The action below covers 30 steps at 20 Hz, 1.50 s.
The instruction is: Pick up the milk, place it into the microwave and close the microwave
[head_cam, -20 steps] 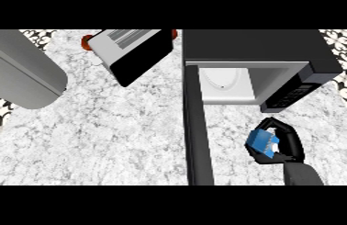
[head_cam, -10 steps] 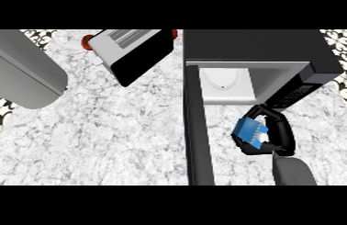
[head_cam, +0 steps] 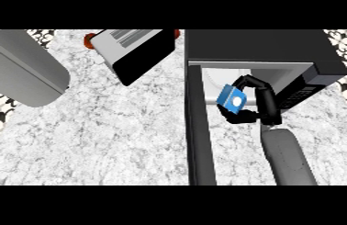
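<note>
We look steeply down on a marbled tabletop (head_cam: 122,137); at upper right stands the black microwave (head_cam: 257,45), its door (head_cam: 200,137) swung open and seen edge-on as a dark bar running toward the lower edge of the view; the pale interior shows just behind the door's hinge end. We see the right hand (head_cam: 261,104) at the cavity mouth, its fingers and thumb curled round the milk (head_cam: 232,99) (a small blue carton with a white round mark on the face turned to us); the carton is tilted and sits at the threshold of the opening, just right of the door; whether it touches the cavity floor we cannot tell. The grey forearm (head_cam: 291,157) rises from the lower edge to that hand. At upper centre lies a toaster-like appliance (head_cam: 132,49), white and black, set askew; at far left a large grey cylinder (head_cam: 27,72) crosses the corner.
</note>
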Motion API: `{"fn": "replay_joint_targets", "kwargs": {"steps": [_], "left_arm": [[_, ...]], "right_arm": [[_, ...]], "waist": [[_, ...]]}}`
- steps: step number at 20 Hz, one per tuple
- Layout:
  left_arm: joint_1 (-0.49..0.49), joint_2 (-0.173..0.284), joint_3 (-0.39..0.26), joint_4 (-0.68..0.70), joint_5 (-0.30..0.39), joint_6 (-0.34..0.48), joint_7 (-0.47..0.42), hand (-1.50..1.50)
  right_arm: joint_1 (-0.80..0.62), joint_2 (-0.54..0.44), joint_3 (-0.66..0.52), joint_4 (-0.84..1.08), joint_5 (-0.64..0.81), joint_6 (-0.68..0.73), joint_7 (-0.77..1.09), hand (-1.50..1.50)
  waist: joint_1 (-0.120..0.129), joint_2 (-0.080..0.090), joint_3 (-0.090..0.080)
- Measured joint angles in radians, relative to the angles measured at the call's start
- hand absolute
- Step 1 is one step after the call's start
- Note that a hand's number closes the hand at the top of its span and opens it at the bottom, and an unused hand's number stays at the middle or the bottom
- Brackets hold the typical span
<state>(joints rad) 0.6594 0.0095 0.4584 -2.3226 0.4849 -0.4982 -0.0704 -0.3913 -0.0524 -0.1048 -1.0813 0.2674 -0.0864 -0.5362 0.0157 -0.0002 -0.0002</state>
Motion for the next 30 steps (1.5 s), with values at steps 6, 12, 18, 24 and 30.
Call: {"fn": "replay_joint_targets", "kwargs": {"steps": [6, 12, 18, 24, 30], "left_arm": [[-0.022, 0.023, 0.035, 0.003, 0.041, -0.004, 0.031, -1.50], [-0.071, 0.034, 0.042, 0.031, 0.044, -0.012, 0.037, -1.50], [-0.090, 0.028, 0.037, 0.035, 0.038, -0.021, 0.042, -1.50], [-0.126, 0.042, 0.030, 0.059, 0.031, -0.028, 0.046, -1.50], [-0.154, 0.046, 0.018, 0.066, 0.021, -0.022, 0.059, -1.50]], "right_arm": [[-0.202, -0.024, -0.028, 0.233, 0.080, -0.114, 0.020, 1.50], [-0.379, -0.046, -0.078, 0.483, 0.124, -0.235, -0.013, 1.50], [-0.482, -0.085, -0.135, 0.664, 0.135, -0.345, -0.082, 1.50], [-0.536, -0.132, -0.150, 0.761, 0.177, -0.491, -0.125, 1.50], [-0.573, -0.184, -0.142, 0.846, 0.224, -0.581, -0.138, 1.50]], "waist": [[0.011, 0.005, 0.001], [0.024, 0.012, 0.004], [0.045, 0.020, 0.004], [0.066, 0.038, 0.007], [0.084, 0.048, 0.007]]}}
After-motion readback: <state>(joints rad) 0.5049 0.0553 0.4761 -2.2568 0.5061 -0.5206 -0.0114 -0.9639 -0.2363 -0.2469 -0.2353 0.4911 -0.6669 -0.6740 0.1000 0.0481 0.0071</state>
